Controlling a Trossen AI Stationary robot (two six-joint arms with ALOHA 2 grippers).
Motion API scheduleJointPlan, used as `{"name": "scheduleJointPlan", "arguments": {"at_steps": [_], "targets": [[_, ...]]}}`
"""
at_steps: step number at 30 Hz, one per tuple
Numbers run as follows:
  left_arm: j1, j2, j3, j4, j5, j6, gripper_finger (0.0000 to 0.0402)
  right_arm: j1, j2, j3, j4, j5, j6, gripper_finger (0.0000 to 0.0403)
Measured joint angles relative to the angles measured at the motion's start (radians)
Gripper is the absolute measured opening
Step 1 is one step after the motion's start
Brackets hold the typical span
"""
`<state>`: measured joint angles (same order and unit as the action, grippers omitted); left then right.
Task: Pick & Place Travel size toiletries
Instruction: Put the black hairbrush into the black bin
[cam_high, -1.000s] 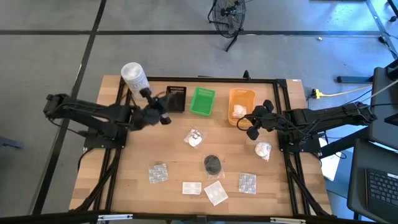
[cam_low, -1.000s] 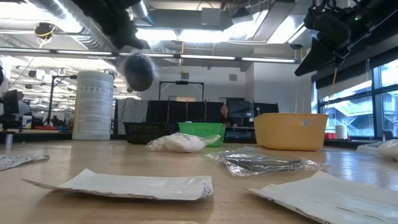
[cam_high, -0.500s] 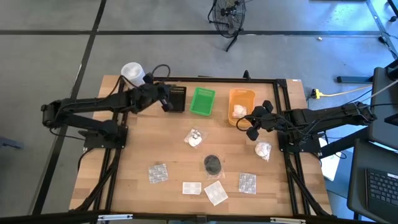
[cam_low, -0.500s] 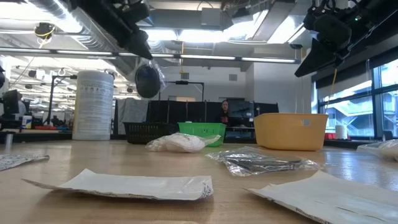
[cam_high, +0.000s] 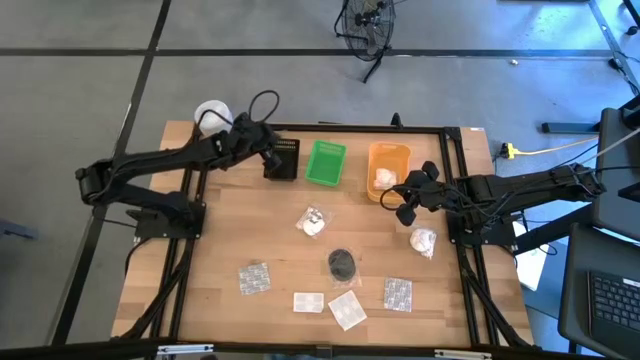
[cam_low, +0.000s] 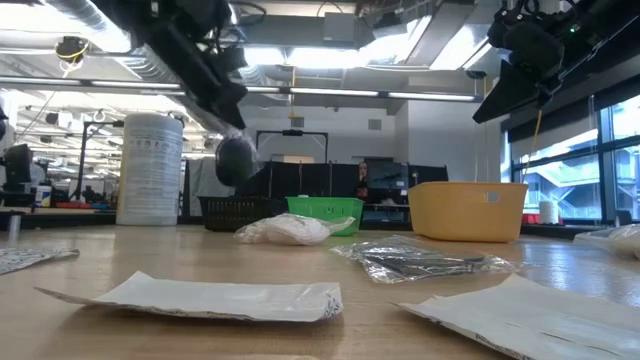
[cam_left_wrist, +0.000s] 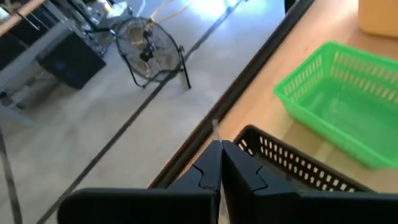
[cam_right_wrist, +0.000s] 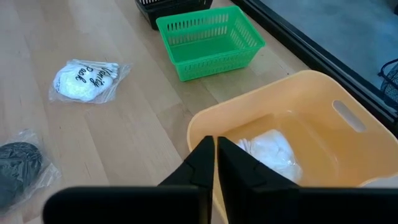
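My left gripper (cam_high: 268, 161) is shut over the near-left part of the black tray (cam_high: 285, 158) and carries a black round pad (cam_low: 235, 160) in clear wrap. The pad hangs above the black tray (cam_low: 232, 211) in the low view. My right gripper (cam_high: 404, 196) is shut on nothing and hovers by the near rim of the orange tray (cam_high: 388, 155), where a white bundle (cam_right_wrist: 268, 149) lies. On the table lie a white bundle (cam_high: 313, 221), another black pad (cam_high: 342, 263), a third bundle (cam_high: 424, 241), blister packs (cam_high: 254, 278) and flat sachets (cam_high: 347, 309). My left gripper pinches the pad's clear wrap by its upper edge (cam_low: 233, 137) between the two fingers, which slant down from above. A thin sliver of wrap (cam_left_wrist: 216, 128) sticks out past the fingertips. The pad hangs below the fingers, lifted clear of table and tray.
A tall white tub (cam_low: 150, 168) stands at the table's far left corner, just behind my left arm. The green tray (cam_high: 325, 162) sits between the black and orange trays. Bare wood lies between the trays and the scattered items.
My left gripper has carried the black pad a little way toward the far edge, ending over the black tray. The pad has come lower. My right arm has kept still.
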<state>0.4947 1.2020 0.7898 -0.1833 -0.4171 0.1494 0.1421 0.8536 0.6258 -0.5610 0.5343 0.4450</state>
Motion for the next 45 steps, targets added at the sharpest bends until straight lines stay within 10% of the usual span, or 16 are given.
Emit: {"name": "scheduleJointPlan", "arguments": {"at_steps": [45], "targets": [[0.024,0.156,0.000,0.064,0.205,0.055,0.0051,0.000,0.000,0.000,-0.002,-0.166,0.098,0.0027]]}}
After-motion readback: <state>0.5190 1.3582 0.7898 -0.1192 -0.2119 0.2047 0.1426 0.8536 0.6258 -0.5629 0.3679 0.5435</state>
